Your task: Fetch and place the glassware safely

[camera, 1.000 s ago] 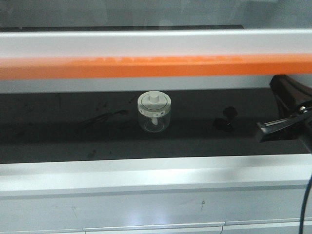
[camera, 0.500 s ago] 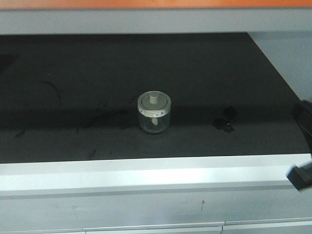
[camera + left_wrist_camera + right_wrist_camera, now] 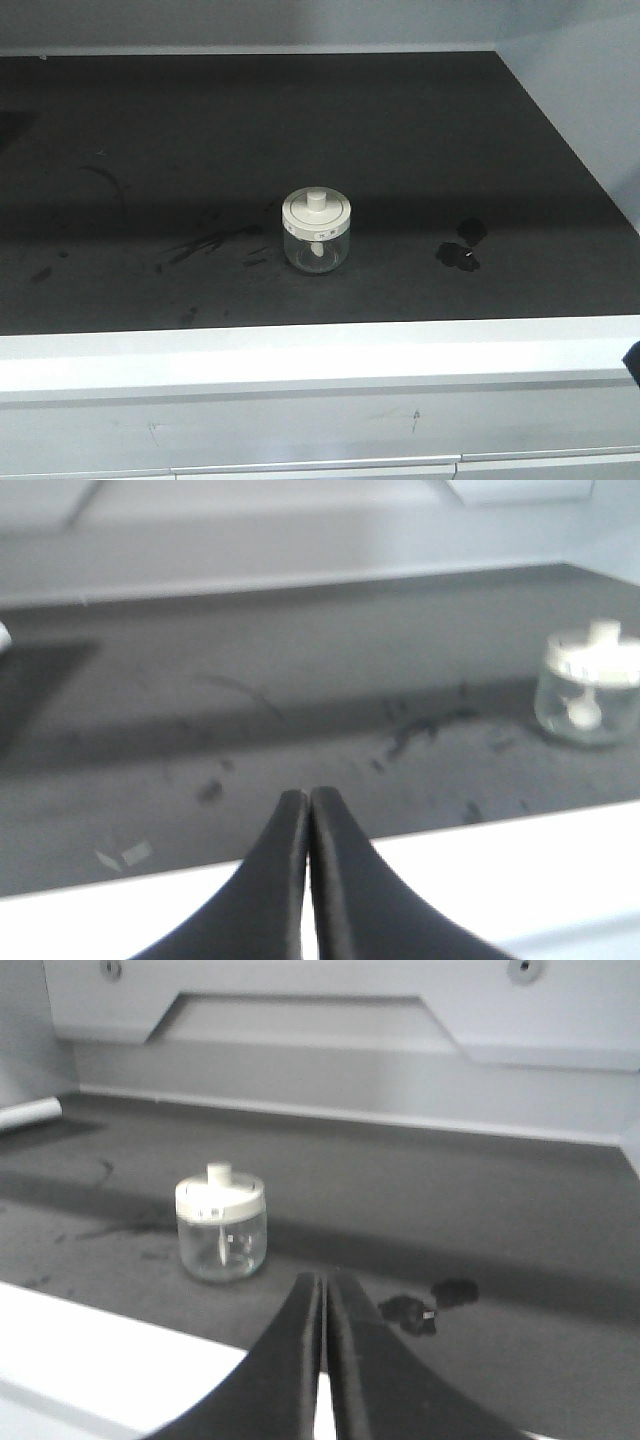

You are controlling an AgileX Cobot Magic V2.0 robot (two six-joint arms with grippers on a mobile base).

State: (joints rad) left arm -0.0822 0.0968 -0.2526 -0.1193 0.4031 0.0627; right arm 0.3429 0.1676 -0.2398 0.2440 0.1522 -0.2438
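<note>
The jar (image 3: 317,232) stands upright near the middle of the black counter (image 3: 120,120), its long axis vertical. From the right gripper (image 3: 325,1282) it lies at about ten o'clock and fairly near. From the left gripper (image 3: 306,798) it sits at about two o'clock, farther off. The right arm looks the nearer. Both pairs of fingers are pressed together on nothing and must part before a grasp.

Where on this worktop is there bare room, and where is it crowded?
Bare: the whole back stretch of the dark worktop behind the glass jar, and the left side, marked only by scuffs. Tightest: between the jar and the small black bits to its right.
</note>
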